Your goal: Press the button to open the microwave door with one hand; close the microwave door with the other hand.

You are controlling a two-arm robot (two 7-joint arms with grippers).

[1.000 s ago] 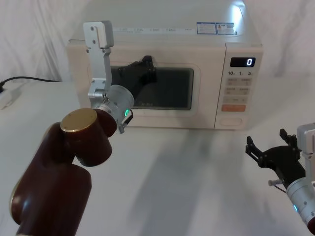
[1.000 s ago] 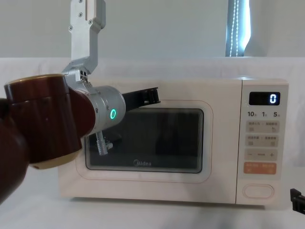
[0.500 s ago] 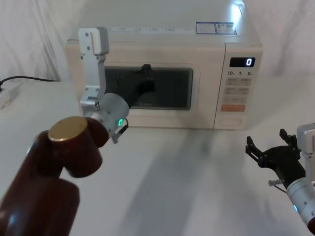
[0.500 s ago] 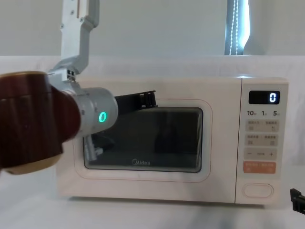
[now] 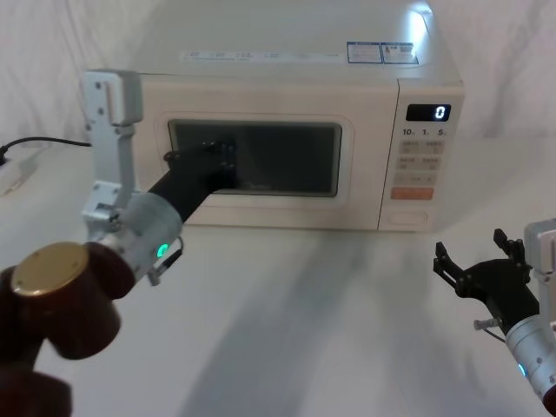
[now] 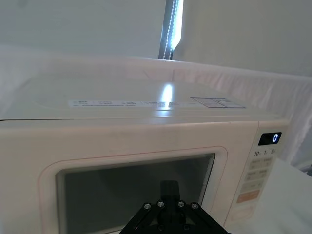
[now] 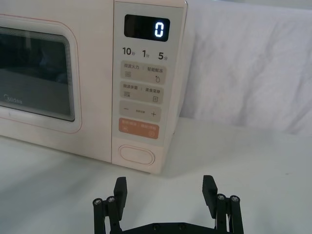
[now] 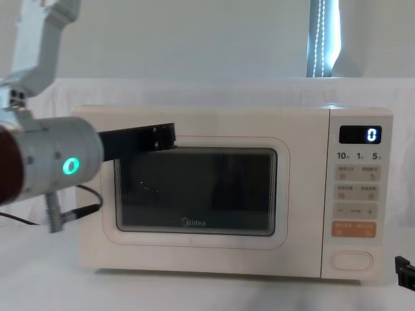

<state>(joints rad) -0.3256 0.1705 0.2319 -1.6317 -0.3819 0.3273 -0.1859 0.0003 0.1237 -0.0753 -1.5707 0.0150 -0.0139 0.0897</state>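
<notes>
Nearest on the right side, the right pincer [image 5: 473,276] is hovering low over the white worktop [image 5: 330,313] with its fingers spread open and holding nothing, and it is pointing toward the button [image 7: 137,155], which is sitting at the bottom of the keypad, well apart from the pincer. On the left side, the left pincer [image 5: 219,157] is now drawing back toward the near left; half a second ago it was lying further right against the dark window, and now it is sitting just in front of the left part of the microwave door [image 5: 269,158]; whether its fingers are open I cannot tell. Farther back, the microwave [image 5: 295,78] is standing with the door lying flush and shut. I judge that the closing is done and only the left arm is retreating.
</notes>
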